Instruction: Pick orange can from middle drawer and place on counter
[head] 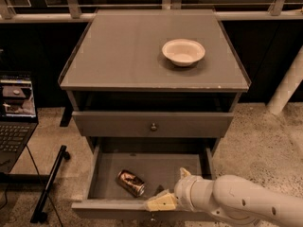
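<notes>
Orange can [131, 182] lies on its side on the floor of the middle drawer [166, 167], in the front left part, near the front panel and apart from the left wall. Its length runs slantwise, one end toward 10 o'clock and the other toward 4 o'clock. You see coppery, shiny sides with a pale patch on the label and a silver rim at the nearer end.

Your end effector [162, 202] sits at the drawer's front edge, at 4 o'clock from the can, near it but not touching. Its pale yellowish tip points toward 9 o'clock, and you cannot tell how wide it stands. It holds nothing that you can see. The white arm [236, 202] behind it comes in from 4 o'clock of the view.

The middle drawer is pulled out toward you, and the can is what it holds. Above it, the upper drawer front [118, 124] is shut, with a small round knob [153, 126] at its centre.

Farther back, the bench [123, 51] carries a white bowl [183, 52] at about 3 o'clock from its centre, upright, its inside pale and plain.

At 9 o'clock from the cabinet an open laptop [16, 108] shows a lit screen. At 3 o'clock, a white post [289, 84] leans by the wall.
</notes>
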